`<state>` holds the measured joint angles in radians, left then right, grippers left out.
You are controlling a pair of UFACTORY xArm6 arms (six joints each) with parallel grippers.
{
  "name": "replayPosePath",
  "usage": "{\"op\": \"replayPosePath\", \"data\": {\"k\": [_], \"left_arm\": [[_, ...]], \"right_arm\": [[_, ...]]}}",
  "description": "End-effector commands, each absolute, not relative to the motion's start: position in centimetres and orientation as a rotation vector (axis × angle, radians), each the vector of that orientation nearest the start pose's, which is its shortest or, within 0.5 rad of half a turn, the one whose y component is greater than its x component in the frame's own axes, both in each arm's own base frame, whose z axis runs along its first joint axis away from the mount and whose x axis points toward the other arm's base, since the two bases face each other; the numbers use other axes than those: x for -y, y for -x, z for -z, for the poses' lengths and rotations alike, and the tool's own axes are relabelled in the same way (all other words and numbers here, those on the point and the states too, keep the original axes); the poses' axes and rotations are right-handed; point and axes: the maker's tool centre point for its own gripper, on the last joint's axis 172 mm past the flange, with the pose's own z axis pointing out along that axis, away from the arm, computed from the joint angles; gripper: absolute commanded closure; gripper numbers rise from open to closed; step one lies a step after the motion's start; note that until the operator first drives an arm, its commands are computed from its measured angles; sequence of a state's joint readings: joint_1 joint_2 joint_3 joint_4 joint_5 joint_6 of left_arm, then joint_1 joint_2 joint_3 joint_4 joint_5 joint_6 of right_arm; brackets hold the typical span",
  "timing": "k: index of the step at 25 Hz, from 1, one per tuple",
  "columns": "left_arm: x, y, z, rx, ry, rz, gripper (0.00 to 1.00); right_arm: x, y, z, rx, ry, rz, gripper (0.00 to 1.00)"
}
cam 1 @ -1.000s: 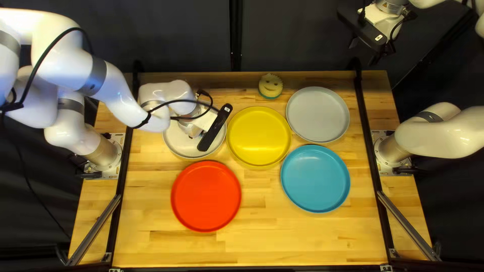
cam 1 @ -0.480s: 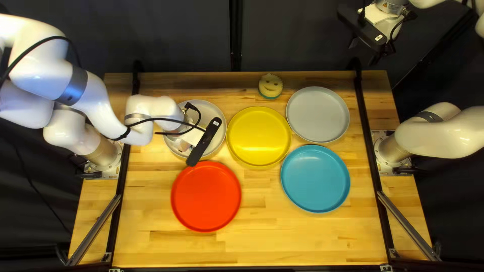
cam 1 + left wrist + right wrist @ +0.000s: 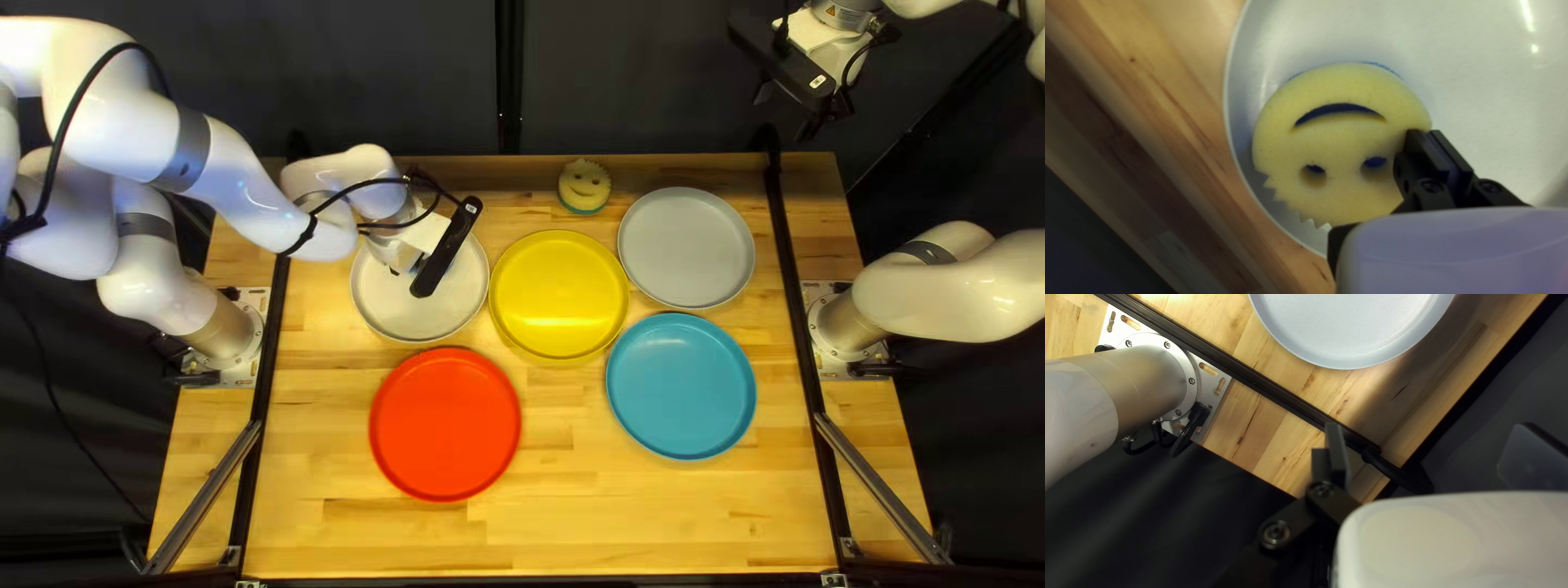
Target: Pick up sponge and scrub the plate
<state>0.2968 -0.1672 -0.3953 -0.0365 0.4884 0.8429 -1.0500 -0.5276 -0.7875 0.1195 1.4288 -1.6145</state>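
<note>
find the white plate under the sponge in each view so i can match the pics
top left view: white plate is left of the yellow plate, above the red plate, partly covered
left wrist view: behind the sponge, its rim curving around it
right wrist view: not in it, that plate is the grey one
shared landmark: the wooden table

A round, thick yellow foam sponge with two eye holes, a curved smile slit and a jagged hairline edge lies face up within a round white plate. A sliver of blue shows beneath its smile side. Its jagged edge sits just inside the plate's rim; part of the sponge is hidden. The smooth, shallow plate lies flat on the wooden tabletop.
</note>
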Motion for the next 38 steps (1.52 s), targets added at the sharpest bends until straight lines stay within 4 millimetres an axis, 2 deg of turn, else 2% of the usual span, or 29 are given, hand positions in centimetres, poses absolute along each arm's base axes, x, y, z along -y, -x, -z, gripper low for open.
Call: {"op": "replayPosePath", "data": {"k": [1, 6, 11, 13, 15, 19, 23, 24, 26, 28, 31, 33, 38], "left_arm": [[-6.9, -33.8, -3.8, -0.793, 3.009, 0.132, 1.00], [-2.5, -33.6, -3.3, -0.792, 3.003, 0.152, 1.00], [0.1, -32.3, -5.3, -0.774, 2.996, 0.156, 1.00], [0.5, -32.0, -5.5, -0.771, 2.995, 0.155, 1.00], [0.0, -31.2, -5.3, -0.765, 2.997, 0.150, 1.00], [-3.6, -29.7, -4.6, -0.731, 3.016, 0.136, 1.00], [-6.8, -29.3, -3.8, -0.714, 3.036, 0.116, 1.00], [-8.3, -29.0, -3.5, -0.706, 3.045, 0.108, 1.00], [-9.8, -28.8, -3.5, -0.695, 3.053, 0.098, 1.00], [-10.5, -29.0, -3.9, -0.688, 3.055, 0.092, 1.00], [-10.6, -29.3, -4.7, -0.684, 3.051, 0.085, 1.00], [-9.9, -29.2, -4.8, -0.684, 3.050, 0.084, 1.00], [-6.1, -28.5, -3.8, -0.686, 3.056, 0.091, 1.00]], "right_arm": [[24.5, -17.5, -25.4, 0.802, 2.892, 0.131, 0.00], [24.5, -17.5, -25.4, 0.802, 2.892, 0.131, 0.00], [24.5, -17.5, -25.4, 0.802, 2.892, 0.131, 0.00], [24.5, -17.5, -25.4, 0.802, 2.892, 0.131, 0.00], [24.5, -17.5, -25.4, 0.802, 2.892, 0.131, 0.00], [24.5, -17.5, -25.4, 0.802, 2.892, 0.131, 0.00], [24.5, -17.5, -25.4, 0.802, 2.892, 0.131, 0.00], [24.5, -17.5, -25.4, 0.802, 2.892, 0.131, 0.00], [24.5, -17.5, -25.4, 0.802, 2.892, 0.131, 0.00], [24.5, -17.5, -25.4, 0.802, 2.892, 0.131, 0.00], [24.5, -17.5, -25.4, 0.802, 2.892, 0.131, 0.00], [24.5, -17.5, -25.4, 0.802, 2.892, 0.131, 0.00], [24.5, -17.5, -25.4, 0.802, 2.892, 0.131, 0.00]]}}
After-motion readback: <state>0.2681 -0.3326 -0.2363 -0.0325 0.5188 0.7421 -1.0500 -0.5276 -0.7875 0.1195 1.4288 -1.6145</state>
